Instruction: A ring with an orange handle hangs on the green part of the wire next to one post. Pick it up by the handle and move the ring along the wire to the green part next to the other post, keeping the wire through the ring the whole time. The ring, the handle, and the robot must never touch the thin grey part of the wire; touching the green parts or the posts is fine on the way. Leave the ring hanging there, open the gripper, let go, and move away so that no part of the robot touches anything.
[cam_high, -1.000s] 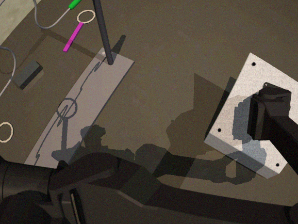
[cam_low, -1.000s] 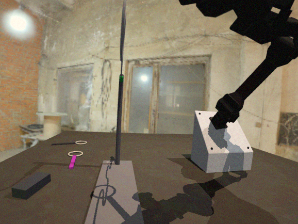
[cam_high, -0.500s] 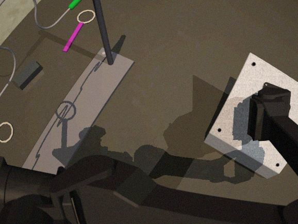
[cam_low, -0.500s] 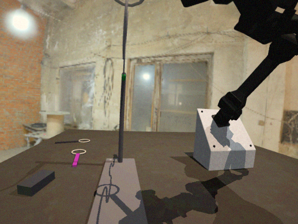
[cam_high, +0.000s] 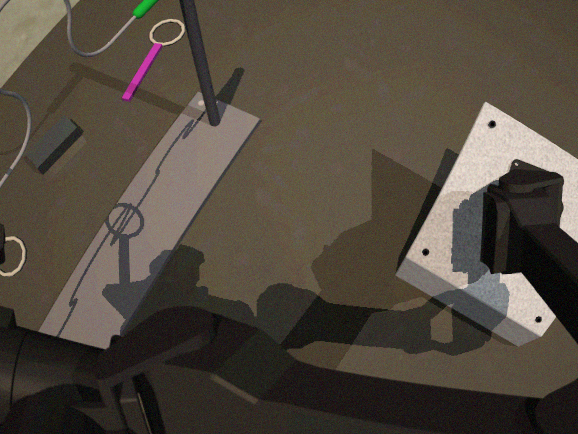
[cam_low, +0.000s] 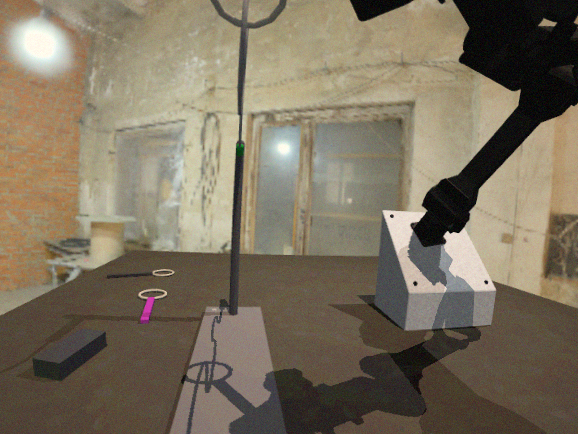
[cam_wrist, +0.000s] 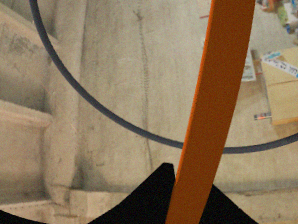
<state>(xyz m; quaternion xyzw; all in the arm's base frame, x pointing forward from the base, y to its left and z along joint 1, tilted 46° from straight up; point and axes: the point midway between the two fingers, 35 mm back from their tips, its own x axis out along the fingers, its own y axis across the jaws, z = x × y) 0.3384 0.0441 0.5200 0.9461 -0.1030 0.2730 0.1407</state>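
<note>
My gripper is shut on the orange handle, which rises between the black fingertips in the wrist view. The grey ring curves behind the handle there; in the exterior view its lower arc shows at the top edge, crossing the wire. Whether it touches the wire cannot be told. The ring's shadow lies across the wire's shadow on the base board. One post stands on that board; a green part shows above it. The other post, the fingers and the handle are out of the top and exterior views.
A ring with a magenta handle lies on the table, as does one with a black handle. A dark block lies near the base board. The arm stands on a white sloped block.
</note>
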